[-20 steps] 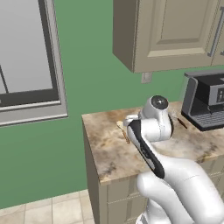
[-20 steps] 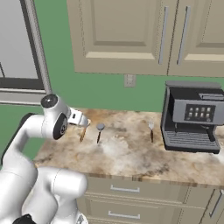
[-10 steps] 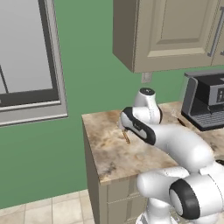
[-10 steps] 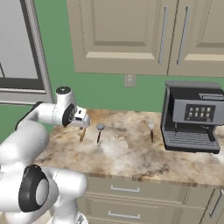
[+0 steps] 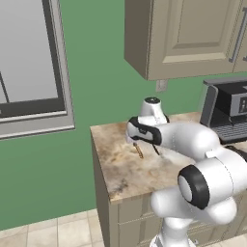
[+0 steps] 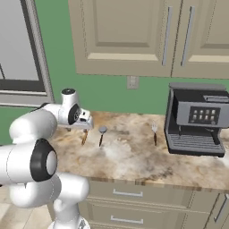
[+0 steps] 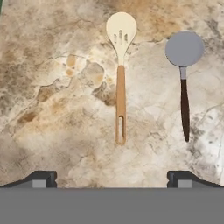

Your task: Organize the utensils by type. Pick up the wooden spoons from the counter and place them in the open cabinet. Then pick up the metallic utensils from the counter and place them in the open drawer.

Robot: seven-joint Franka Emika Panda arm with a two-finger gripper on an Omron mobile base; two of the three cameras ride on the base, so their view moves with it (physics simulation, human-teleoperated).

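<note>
A small wooden spoon (image 7: 120, 100) with a pale slotted bowl and brown handle lies on the marbled counter (image 7: 52, 87). My gripper (image 7: 111, 181) hangs open above its handle end, with nothing between the fingers. To its right lies a metallic utensil (image 7: 183, 50) with a round grey head and dark handle. From the base, the gripper (image 6: 85, 126) hovers over the wooden spoon (image 6: 84, 137) near the counter's left end, with the grey-headed utensil (image 6: 102, 133) beside it and a silvery-headed utensil (image 6: 154, 133) further right. The open cabinet and open drawer are out of view.
A black coffee machine (image 6: 197, 118) stands at the counter's right. Closed beige wall cabinets (image 6: 147, 36) hang above. Drawer fronts with bar handles (image 6: 125, 193) run below the counter (image 6: 134, 161). The counter's left edge (image 5: 96, 159) drops off beside a green wall and window.
The arm has swung its elbow out to the side, while the hand stayed over the counter's left end, above the small wooden spoon. The jaws stayed open.
</note>
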